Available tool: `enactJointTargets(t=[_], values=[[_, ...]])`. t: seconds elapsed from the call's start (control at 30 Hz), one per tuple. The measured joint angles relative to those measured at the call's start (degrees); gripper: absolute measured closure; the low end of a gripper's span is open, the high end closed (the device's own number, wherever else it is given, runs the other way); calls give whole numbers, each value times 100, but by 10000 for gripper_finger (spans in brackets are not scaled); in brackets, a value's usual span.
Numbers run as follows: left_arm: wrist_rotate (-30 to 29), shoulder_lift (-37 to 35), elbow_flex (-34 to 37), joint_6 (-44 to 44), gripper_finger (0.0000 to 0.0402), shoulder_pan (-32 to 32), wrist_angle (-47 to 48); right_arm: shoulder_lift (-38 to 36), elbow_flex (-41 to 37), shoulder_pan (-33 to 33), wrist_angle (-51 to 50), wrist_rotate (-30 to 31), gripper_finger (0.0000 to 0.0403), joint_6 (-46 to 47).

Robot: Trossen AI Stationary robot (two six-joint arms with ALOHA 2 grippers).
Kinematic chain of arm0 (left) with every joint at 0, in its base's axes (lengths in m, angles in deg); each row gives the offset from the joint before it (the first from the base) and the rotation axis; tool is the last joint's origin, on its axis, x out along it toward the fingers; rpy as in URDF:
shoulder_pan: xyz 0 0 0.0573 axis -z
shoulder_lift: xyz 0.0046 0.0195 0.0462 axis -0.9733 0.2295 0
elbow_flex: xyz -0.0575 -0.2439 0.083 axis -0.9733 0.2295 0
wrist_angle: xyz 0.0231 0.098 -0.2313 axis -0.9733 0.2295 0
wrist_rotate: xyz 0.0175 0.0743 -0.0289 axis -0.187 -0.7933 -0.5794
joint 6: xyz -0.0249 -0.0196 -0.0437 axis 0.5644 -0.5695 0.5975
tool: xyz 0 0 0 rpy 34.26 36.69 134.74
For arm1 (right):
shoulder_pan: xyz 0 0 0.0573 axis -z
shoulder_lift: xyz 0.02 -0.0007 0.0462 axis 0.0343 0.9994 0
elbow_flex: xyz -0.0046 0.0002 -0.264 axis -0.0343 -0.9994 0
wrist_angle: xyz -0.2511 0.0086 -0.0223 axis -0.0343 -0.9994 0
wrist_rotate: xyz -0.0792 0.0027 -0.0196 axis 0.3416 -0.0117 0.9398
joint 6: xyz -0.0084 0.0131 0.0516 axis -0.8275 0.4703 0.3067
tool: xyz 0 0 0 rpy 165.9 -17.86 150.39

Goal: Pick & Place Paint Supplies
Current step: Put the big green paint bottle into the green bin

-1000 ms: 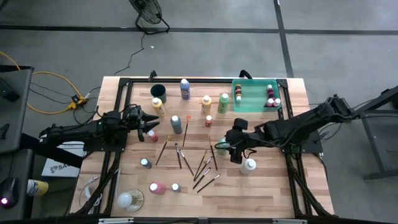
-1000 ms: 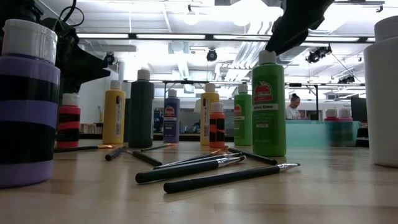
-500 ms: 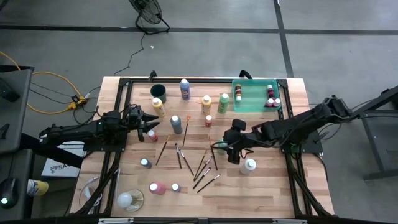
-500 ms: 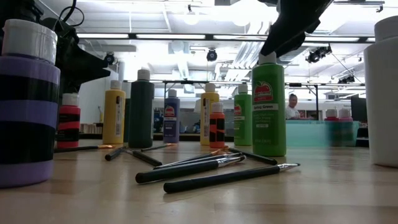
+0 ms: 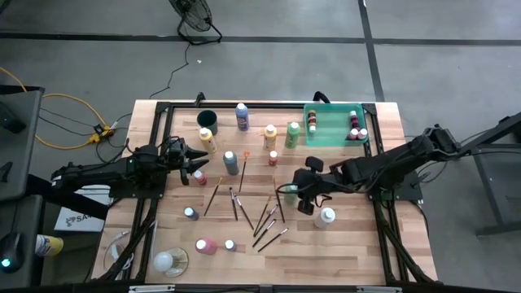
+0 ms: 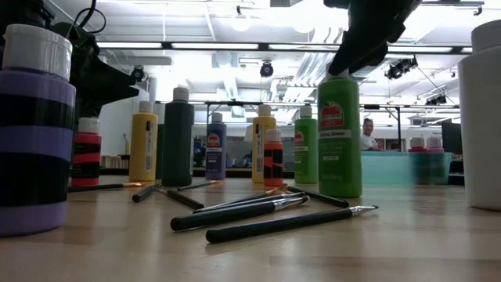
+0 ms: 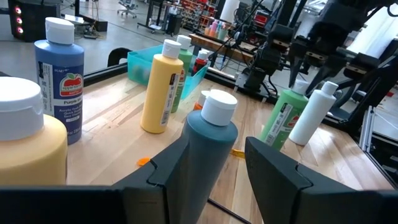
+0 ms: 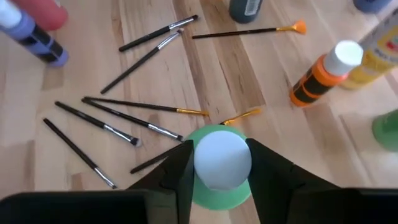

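A green paint bottle (image 6: 339, 137) with a white cap stands among thin dark-handled paintbrushes (image 5: 264, 220) in the middle of the table. My right gripper (image 8: 222, 163) is above it, shut on its cap. Other paint bottles stand farther back: yellow (image 6: 143, 146), dark teal (image 6: 178, 137), purple-blue (image 5: 242, 115), orange (image 8: 317, 78). My left gripper (image 5: 195, 161) waits at the table's left, pointing level and open. The teal bottle (image 7: 208, 155) stands ahead of its fingers, apart from them. My right gripper pinches the green bottle's white cap (image 8: 222, 186) between its two fingers (image 8: 180, 168), one on each side. The fingers slant down onto it from above and from the table's right. The bottle's base rests on the table, and the bottle leans a little.
A translucent green tray (image 5: 334, 138) with small bottles sits at the far right, and a dark round cup (image 5: 207, 119) at the far left. A white bottle (image 5: 326, 216) stands just beside the right gripper. More bottles (image 5: 205, 245) lie near the front left.
My right gripper has rolled a little, sunk slightly over the green bottle and shut on its cap. The bottle stood upright before and now leans a little, with its base in the same place.
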Motion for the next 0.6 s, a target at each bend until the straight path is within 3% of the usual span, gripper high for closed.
enactJointTargets(t=[0.17,0.33,0.6], values=[[0,-1,0,0,250,2,0,-245,-11,69,-43,112,289,689],[0,1,0,0,250,0,0,-802,36,213,-138,520,289,804],[1,0,0,0,250,0,0,-1507,901,876,-1880,934,289,551]])
